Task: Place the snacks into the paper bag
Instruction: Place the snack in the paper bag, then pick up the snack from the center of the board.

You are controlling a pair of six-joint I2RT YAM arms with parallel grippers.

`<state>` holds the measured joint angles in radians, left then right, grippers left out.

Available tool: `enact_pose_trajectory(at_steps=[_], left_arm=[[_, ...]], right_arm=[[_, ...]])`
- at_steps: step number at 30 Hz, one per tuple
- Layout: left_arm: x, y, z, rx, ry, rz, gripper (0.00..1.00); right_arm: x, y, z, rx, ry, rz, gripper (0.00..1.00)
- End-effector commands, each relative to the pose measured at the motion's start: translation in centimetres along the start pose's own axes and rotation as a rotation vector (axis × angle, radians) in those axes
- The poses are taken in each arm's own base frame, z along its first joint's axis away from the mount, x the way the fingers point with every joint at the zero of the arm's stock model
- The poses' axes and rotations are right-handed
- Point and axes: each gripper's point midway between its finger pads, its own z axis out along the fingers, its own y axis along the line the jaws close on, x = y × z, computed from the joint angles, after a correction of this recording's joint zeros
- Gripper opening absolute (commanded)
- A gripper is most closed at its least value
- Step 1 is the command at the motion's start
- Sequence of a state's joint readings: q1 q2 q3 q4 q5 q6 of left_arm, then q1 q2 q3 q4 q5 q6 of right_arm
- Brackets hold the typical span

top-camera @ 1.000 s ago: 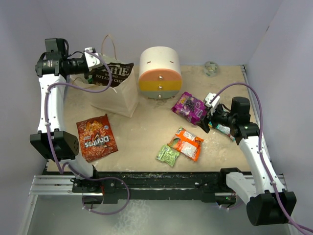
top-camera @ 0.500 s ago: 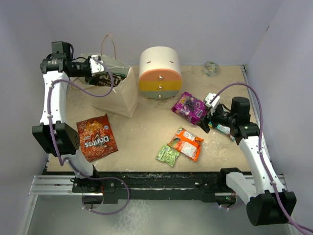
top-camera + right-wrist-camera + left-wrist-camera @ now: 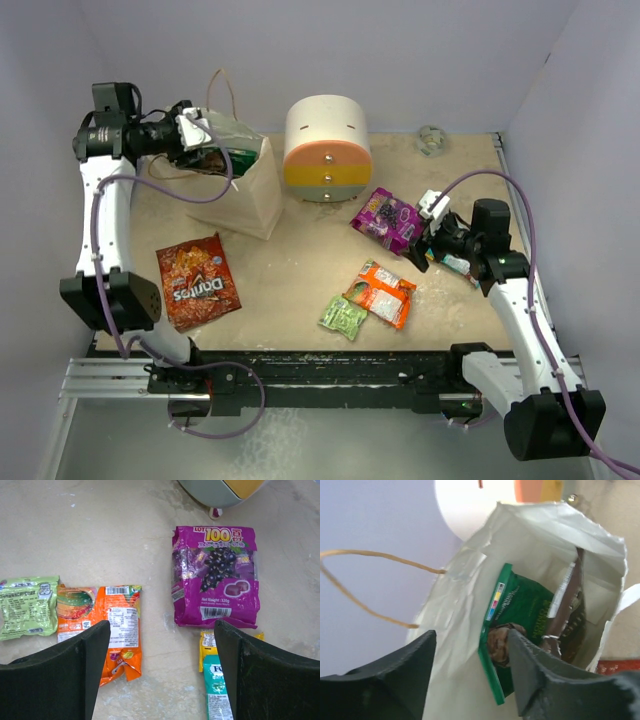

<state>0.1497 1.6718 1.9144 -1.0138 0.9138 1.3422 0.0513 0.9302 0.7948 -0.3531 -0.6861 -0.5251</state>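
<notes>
Top view: the left gripper (image 3: 195, 135) hung spread and empty at the mouth of the paper bag (image 3: 245, 195), no longer holding the load it carried a second earlier. The Doritos (image 3: 197, 280) lay well below it on the table.

Left wrist view: just beyond the parted fingers, a green packet (image 3: 520, 610) and a brown packet (image 3: 572, 625) stood inside the bag.

Right wrist view: the right gripper (image 3: 161, 625), wide open and holding nothing, hovered over the purple packet (image 3: 215, 575), orange packet (image 3: 120, 630) and teal packet (image 3: 217, 680), all probably still to be bagged.
</notes>
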Motion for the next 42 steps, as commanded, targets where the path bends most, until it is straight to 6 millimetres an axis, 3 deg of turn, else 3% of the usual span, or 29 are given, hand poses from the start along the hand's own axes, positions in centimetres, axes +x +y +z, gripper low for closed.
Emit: enact_pose_trajectory(at_steps=[1, 5, 11, 18, 25, 30, 35, 42], left_arm=[[-5.9, 2.2, -4.1, -0.19, -0.06, 0.068, 0.7], [-7.6, 2.3, -6.0, -0.291, -0.059, 0.047, 0.86], [-8.9, 1.9, -8.5, -0.388, -0.032, -0.172, 0.94], [-8.1, -2.7, -9.8, -0.398, 0.039, -0.412, 0.96], [-6.2, -9.2, -9.8, -0.338, 0.114, -0.521, 0.99], [-5.4, -12.9, -9.4, -0.299, 0.119, -0.513, 0.99], [-4.5, -14.6, -8.9, -0.277, 0.126, -0.522, 0.99], [-4.5, -15.4, -8.2, -0.236, 0.099, -0.517, 0.99]], right_arm=[[-0.3, -1.6, 0.1, 0.073, -0.005, 0.006, 0.87], [-0.2, -2.6, 0.0, 0.12, 0.013, 0.018, 0.87], [1.3, -5.1, -0.4, 0.226, 0.135, 0.058, 0.86], [4.7, -5.2, -0.7, 0.196, 0.321, 0.042, 0.85], [6.9, 0.2, -0.3, -0.092, 0.375, 0.03, 0.86], [7.8, 2.8, 1.8, -0.195, 0.398, 0.011, 0.83], [9.0, 4.4, 4.4, -0.256, 0.44, -0.005, 0.82], [11.0, 5.5, 6.3, -0.34, 0.482, 0.019, 0.78]])
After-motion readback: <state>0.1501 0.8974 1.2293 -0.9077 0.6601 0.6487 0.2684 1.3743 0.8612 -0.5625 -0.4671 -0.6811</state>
